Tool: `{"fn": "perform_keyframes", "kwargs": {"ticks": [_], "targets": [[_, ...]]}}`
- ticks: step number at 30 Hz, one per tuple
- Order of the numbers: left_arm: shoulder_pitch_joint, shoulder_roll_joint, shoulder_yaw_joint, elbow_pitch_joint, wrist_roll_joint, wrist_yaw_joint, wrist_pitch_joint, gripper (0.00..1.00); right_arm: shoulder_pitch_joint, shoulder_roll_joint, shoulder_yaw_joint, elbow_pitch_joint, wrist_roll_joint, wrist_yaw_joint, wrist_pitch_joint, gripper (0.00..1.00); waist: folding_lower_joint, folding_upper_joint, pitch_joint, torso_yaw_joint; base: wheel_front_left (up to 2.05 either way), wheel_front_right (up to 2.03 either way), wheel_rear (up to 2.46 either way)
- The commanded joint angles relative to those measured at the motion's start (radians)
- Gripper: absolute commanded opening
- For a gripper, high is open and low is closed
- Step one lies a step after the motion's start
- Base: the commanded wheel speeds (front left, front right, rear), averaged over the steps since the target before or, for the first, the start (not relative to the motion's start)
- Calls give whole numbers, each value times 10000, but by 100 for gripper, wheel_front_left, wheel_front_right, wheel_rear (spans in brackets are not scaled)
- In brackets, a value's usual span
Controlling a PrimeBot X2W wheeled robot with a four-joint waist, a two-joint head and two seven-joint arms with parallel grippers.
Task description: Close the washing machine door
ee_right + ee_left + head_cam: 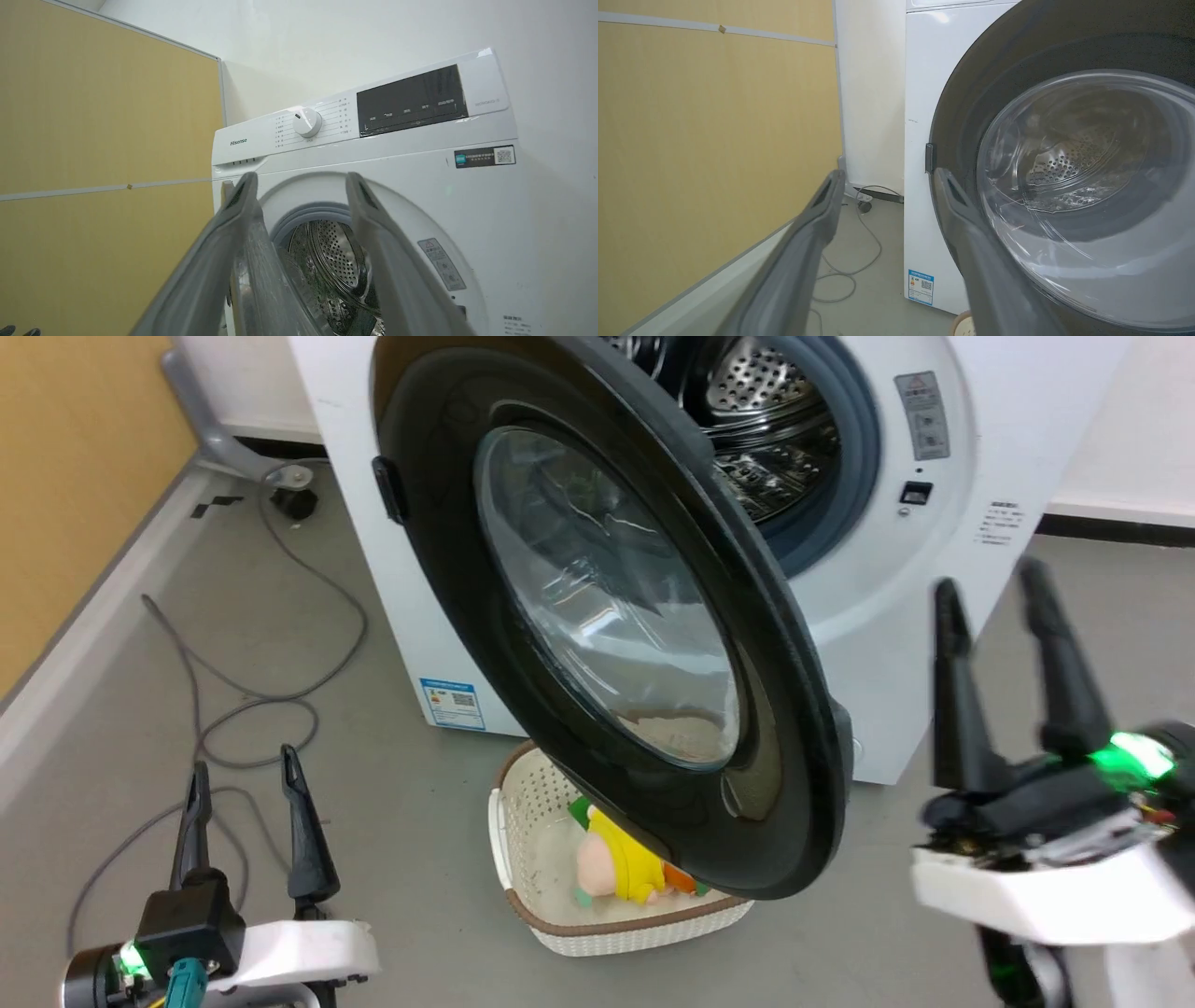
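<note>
The washing machine door (607, 607), a round black-rimmed door with a bulging glass bowl, stands swung wide open toward me, away from the white washing machine (896, 616). The steel drum (766, 392) is exposed behind it. My left gripper (243, 765) is low at the left, open and empty, well short of the door. In the left wrist view the left gripper (888, 173) points past the door's (966, 93) hinge-side rim. My right gripper (990, 577) is open and empty to the right of the door's free edge. Between the right gripper's (302, 177) fingers I see the door's glass (261, 280) edge-on.
A white basket (523, 803) holding a plush toy (616, 863) sits on the floor under the open door. Grey cables (280, 700) lie on the floor at the left, beside a yellow wall panel (75, 476). Control knob (307, 122) on top.
</note>
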Motion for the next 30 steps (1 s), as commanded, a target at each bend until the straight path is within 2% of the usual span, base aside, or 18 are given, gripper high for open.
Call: {"fn": "perform_keyframes", "kwargs": {"ticks": [1, 9, 17, 23, 30], "targets": [[139, -106, 100, 56, 26, -97, -43, 100, -227, -190, 361, -79, 19, 8, -42, 0, 0, 0, 12, 79, 0, 0, 0], [275, -519, 480, 273, 296, -544, -43, 100, -809, -1677, 3145, 226, 458, 8, -42, 0, 0, 0, 23, 230, 0, 0, 0], [96, -796, 664, 421, 565, -913, -43, 100, -1171, -2808, 5146, 1599, 1065, 8, -42, 0, 0, 0, 152, 222, 0, 0, 0], [-39, -937, 701, 392, 775, -1082, -43, 100, -1186, -3232, 5518, 2779, 1177, 8, -42, 0, 0, 0, 306, 126, 0, 0, 0], [-266, -1031, 663, 531, 957, -1316, -43, 100, -992, -3283, 4733, 3561, 1418, 8, -42, 0, 0, 0, 595, -29, 0, 0, 0]]}}
